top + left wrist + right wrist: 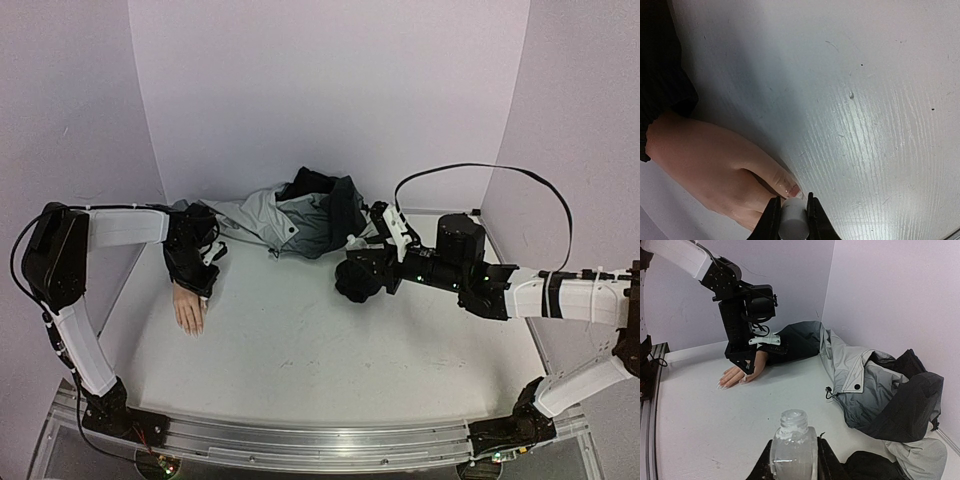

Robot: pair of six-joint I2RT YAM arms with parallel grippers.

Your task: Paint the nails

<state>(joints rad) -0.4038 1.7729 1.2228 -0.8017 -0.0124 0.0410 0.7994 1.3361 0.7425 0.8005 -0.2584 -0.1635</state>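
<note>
nails (792,190) beside white cylinder (792,221) in left gripper (792,204); bottle (792,424) in right gripper (794,446)

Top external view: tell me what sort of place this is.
Probably a robot lab test booth, not a salon: plain lilac walls close round a white table, and the props are staged, a mannequin hand poking from a jacket sleeve.

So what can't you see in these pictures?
- Left wrist view: only one of the nails shows. The left gripper, holding a white piece, and the bottom edge hide the rest.
- Top view: the hand is too small to show them.
- Right wrist view: the picture's edge cuts off the bottom of the bottle.
</note>
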